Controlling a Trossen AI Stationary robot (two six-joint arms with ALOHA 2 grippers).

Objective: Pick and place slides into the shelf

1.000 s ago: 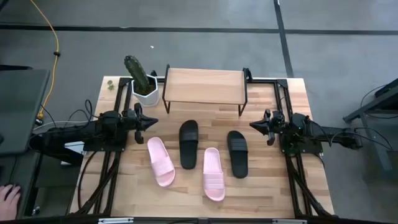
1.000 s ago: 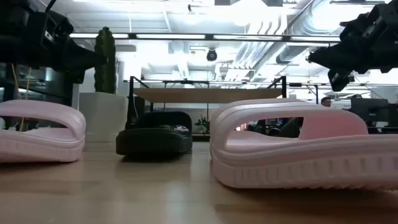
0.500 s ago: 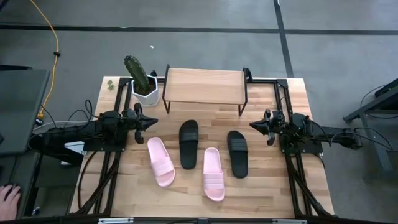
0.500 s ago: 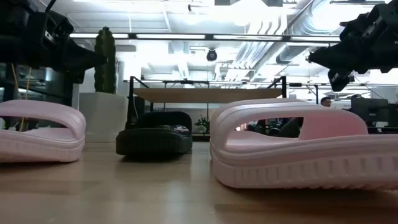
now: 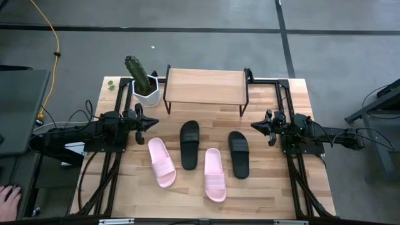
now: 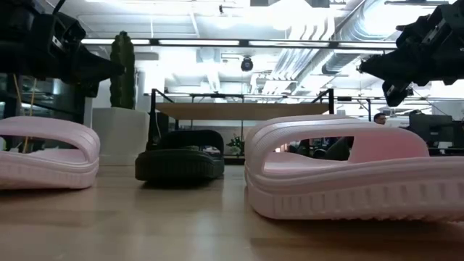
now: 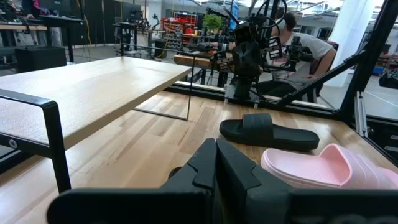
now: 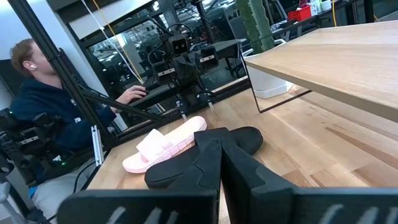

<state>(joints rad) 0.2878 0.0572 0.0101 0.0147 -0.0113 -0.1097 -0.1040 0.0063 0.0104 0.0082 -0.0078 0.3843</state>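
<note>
Four slides lie sole-down in a row on the table: a pink one (image 5: 162,162), a black one (image 5: 190,144), a second pink one (image 5: 214,174) and a second black one (image 5: 238,154). The shelf (image 5: 205,86) stands on its thin black legs at the far edge. My left gripper (image 5: 153,123) hovers shut at the table's left, beside the left pink slide. My right gripper (image 5: 254,125) hovers shut at the table's right, near the right black slide. Each wrist view shows its two fingers pressed together, left gripper (image 7: 216,163) and right gripper (image 8: 220,160).
A white pot with a green cactus (image 5: 144,82) stands at the shelf's left end. A person (image 8: 43,99) sits beyond the table's left side; a hand (image 5: 7,199) shows at the near left. Bare wood (image 5: 187,200) runs along the near edge.
</note>
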